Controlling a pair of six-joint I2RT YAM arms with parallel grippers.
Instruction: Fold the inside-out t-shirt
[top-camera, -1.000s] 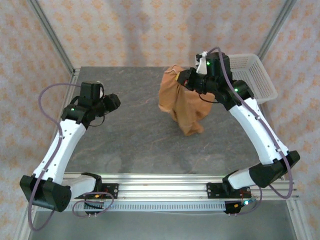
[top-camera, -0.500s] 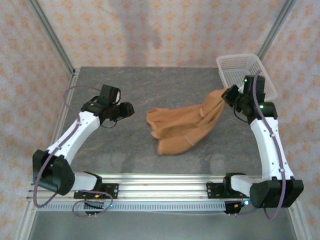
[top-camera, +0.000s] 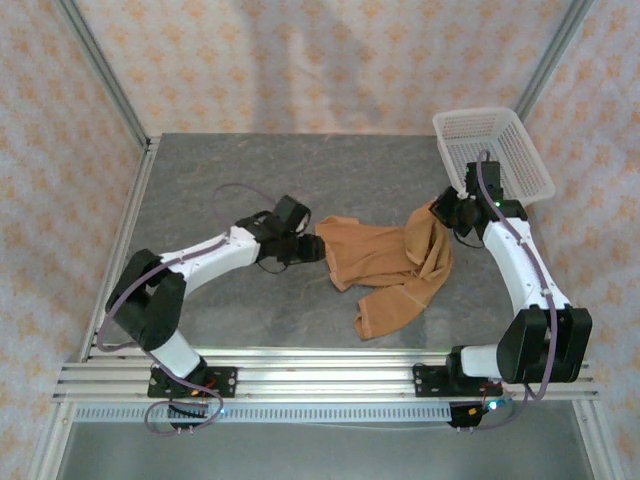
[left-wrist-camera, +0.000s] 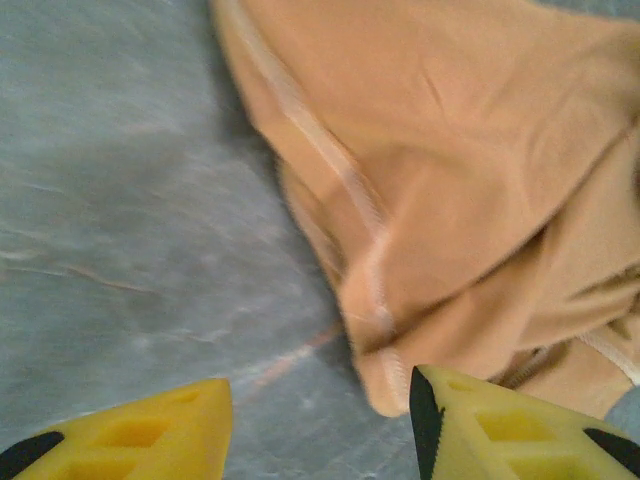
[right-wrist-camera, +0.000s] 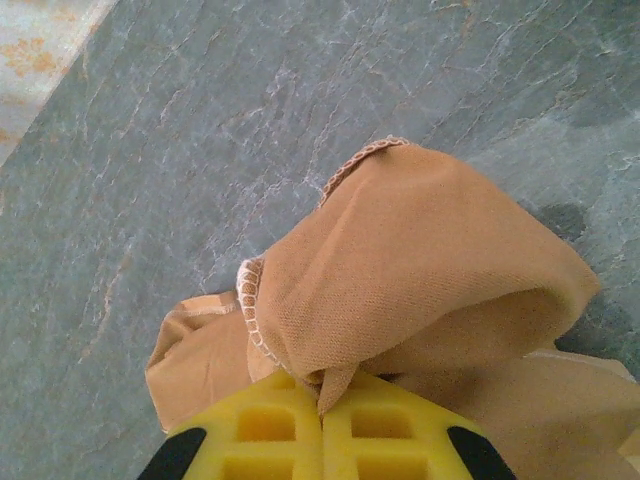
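Basket (top-camera: 478, 113) stands near our right tool (right-wrist-camera: 322, 400), clamped on the t-shirt (top-camera: 385, 262); our left tool (left-wrist-camera: 320, 420) gapes at its edge.

The left arm (top-camera: 205, 256) lies stretched low toward the middle, the left gripper (top-camera: 308, 246) with its fingers (left-wrist-camera: 150, 430) apart. The right arm (top-camera: 522, 262) is bent inward, the right gripper (top-camera: 447, 212) pinched tight on the inside-out t-shirt (top-camera: 385, 262).

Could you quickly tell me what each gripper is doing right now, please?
Left gripper: open, jaws apart beside the t-shirt, holding nothing.
Right gripper: shut on the t-shirt.
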